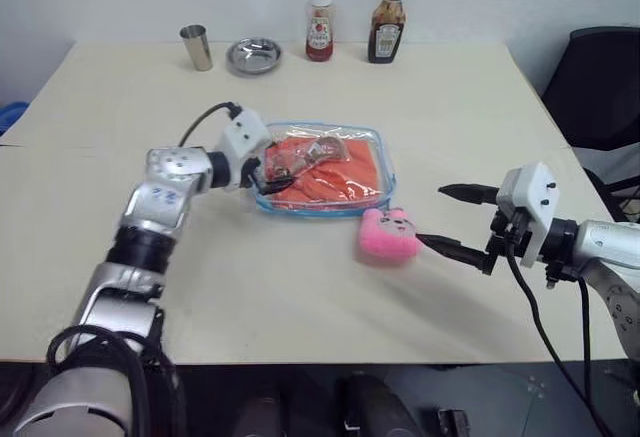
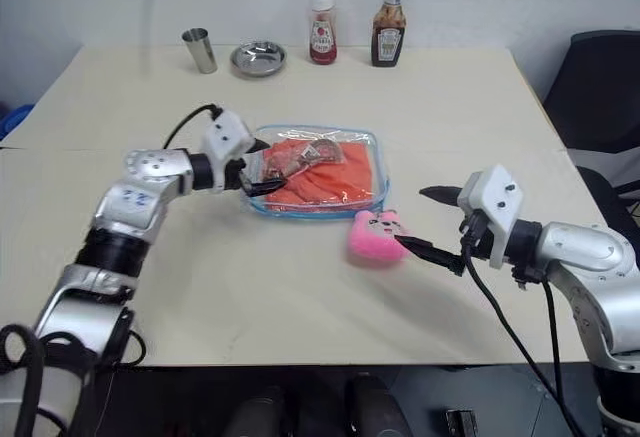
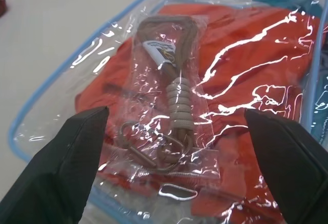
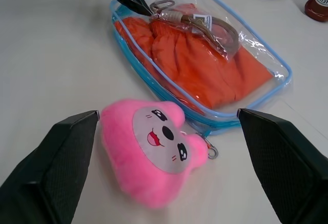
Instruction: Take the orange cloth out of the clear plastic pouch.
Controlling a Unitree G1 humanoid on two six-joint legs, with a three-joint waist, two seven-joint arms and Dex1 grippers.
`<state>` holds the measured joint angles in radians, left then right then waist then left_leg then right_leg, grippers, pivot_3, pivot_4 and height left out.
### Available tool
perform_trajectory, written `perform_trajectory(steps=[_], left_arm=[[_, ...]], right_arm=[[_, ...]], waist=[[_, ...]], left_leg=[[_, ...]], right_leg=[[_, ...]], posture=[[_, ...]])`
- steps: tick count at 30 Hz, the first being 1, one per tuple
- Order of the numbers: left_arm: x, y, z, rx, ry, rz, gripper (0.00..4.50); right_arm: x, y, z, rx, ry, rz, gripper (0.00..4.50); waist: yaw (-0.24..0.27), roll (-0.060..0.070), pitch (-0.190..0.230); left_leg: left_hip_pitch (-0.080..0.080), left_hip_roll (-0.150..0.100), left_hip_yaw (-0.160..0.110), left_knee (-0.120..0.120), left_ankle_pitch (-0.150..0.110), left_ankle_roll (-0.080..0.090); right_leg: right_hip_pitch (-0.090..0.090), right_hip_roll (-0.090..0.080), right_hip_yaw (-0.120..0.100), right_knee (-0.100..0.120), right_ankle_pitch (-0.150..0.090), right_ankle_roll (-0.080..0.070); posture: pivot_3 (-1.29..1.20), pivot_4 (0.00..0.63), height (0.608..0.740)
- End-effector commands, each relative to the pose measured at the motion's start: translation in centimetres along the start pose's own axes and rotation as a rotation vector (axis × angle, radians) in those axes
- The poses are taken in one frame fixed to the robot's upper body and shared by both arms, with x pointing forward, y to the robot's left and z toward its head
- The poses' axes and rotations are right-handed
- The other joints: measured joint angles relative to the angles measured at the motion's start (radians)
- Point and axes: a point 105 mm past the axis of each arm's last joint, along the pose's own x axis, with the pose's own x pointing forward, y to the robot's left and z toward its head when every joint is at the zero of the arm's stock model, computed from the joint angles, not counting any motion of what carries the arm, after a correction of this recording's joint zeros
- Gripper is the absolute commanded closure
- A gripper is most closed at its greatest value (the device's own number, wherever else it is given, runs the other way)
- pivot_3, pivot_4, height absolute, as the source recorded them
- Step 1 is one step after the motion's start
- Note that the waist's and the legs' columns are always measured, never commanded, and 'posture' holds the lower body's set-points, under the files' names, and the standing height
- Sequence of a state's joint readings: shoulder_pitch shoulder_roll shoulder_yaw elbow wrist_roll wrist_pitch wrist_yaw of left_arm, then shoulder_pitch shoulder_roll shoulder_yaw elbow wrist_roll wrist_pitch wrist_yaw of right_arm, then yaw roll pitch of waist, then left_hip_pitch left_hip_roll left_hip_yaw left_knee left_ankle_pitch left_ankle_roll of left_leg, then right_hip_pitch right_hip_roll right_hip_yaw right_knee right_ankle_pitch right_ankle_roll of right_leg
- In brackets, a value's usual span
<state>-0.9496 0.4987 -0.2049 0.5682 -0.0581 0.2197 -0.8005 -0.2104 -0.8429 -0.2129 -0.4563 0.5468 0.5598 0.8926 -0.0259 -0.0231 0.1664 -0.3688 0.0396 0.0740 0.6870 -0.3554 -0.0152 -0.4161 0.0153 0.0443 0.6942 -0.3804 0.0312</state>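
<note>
The clear plastic pouch (image 1: 376,139) with light blue edging lies flat mid-table, and the orange cloth (image 1: 345,175) is folded inside it. A small clear packet holding a brown cord (image 3: 174,80) lies over the cloth; I cannot tell whether it is inside the pouch or on top of it. My left gripper (image 1: 272,175) is open at the pouch's left end, with its fingers on either side of that packet. My right gripper (image 1: 432,215) is open just right of a pink plush toy (image 1: 388,237), which sits in front of the pouch.
Along the table's far edge stand a metal cup (image 1: 196,47), a metal bowl (image 1: 253,55), a red ketchup bottle (image 1: 320,23) and a brown sauce bottle (image 1: 387,17). A black chair (image 1: 600,87) stands beyond the table's right side.
</note>
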Motion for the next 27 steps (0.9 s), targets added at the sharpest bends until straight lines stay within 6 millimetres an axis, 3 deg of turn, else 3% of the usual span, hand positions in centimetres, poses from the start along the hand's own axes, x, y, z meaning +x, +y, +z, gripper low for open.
perform_trajectory(steps=[1, 3, 6, 17, 19, 22, 25, 27], left_arm=[[1.2, 0.7, 0.8, 0.065, 0.001, 0.014, 0.02], [2.1, 0.6, 1.0, 0.056, -0.006, 0.012, 0.02], [3.1, 0.9, 1.0, 0.063, 0.009, 0.031, 0.64], [2.7, 0.8, 0.3, 0.048, -0.008, 0.025, 4.05], [1.9, 0.8, 0.4, 0.04, -0.032, 0.023, 4.31], [-0.8, 1.4, 0.5, 0.05, -0.066, 0.078, 4.31], [-6.6, 3.2, -0.2, 0.011, -0.062, 0.247, 4.31], [-10.6, 4.0, -1.9, -0.017, -0.006, 0.37, 4.31]], right_arm=[[-0.2, 0.2, 1.2, -0.031, -0.038, -0.016, 0.0], [-0.2, 0.3, 1.3, -0.029, -0.042, -0.02, 0.0], [-0.1, 0.3, 1.2, -0.032, -0.041, -0.03, 0.0], [-0.2, 0.4, 1.0, -0.041, -0.027, -0.018, 0.0], [0.0, 0.5, 1.1, -0.04, -0.029, 0.007, 0.0], [0.5, 0.5, 1.4, -0.045, -0.039, 0.042, 0.0], [1.4, 0.6, 2.0, -0.045, -0.064, 0.095, 0.0], [1.9, 0.8, 2.3, -0.045, -0.074, 0.135, 0.0]], waist=[[-0.002, 0.0, 0.0], [-0.002, 0.0, 0.0], [-0.001, 0.0, 0.0], [-0.001, 0.0, 0.0], [-0.003, 0.0, 0.0], [-0.01, 0.0, 0.0], [-0.027, 0.0, 0.0], [-0.031, 0.0, 0.0]], left_leg=[[0.0, 0.0, 0.0, 0.001, 0.0, 0.0], [0.0, 0.0, 0.0, 0.001, 0.0, 0.0], [0.0, 0.0, 0.0, 0.001, 0.0, 0.0], [0.0, 0.0, 0.0, 0.001, 0.0, 0.0], [0.0, 0.0, 0.0, 0.001, 0.0, 0.0], [0.001, 0.0, 0.0, 0.001, 0.0, 0.0], [0.001, 0.001, 0.0, 0.001, 0.0, 0.0], [0.0, 0.001, -0.002, 0.001, 0.0, -0.001]], right_leg=[[0.0, 0.0, 0.0, 0.001, 0.0, 0.0], [0.0, 0.0, 0.0, 0.002, 0.0, 0.0], [0.0, 0.0, 0.0, 0.002, 0.0, 0.0], [0.0, 0.0, 0.0, 0.003, 0.0, 0.0], [0.0, 0.0, 0.0, 0.003, 0.0, 0.0], [-0.001, 0.0, 0.0, 0.004, 0.0, 0.0], [-0.002, 0.0, 0.0, 0.006, 0.0, 0.0], [-0.003, 0.0, 0.0, 0.007, 0.0, 0.0]], posture=[[0.0, 0.15, 0.74], [0.0, 0.15, 0.74], [0.0, 0.15, 0.74], [0.0, 0.15, 0.74], [0.0, 0.15, 0.74], [0.0, 0.15, 0.74], [0.0, 0.15, 0.74], [0.0, 0.15, 0.74]])
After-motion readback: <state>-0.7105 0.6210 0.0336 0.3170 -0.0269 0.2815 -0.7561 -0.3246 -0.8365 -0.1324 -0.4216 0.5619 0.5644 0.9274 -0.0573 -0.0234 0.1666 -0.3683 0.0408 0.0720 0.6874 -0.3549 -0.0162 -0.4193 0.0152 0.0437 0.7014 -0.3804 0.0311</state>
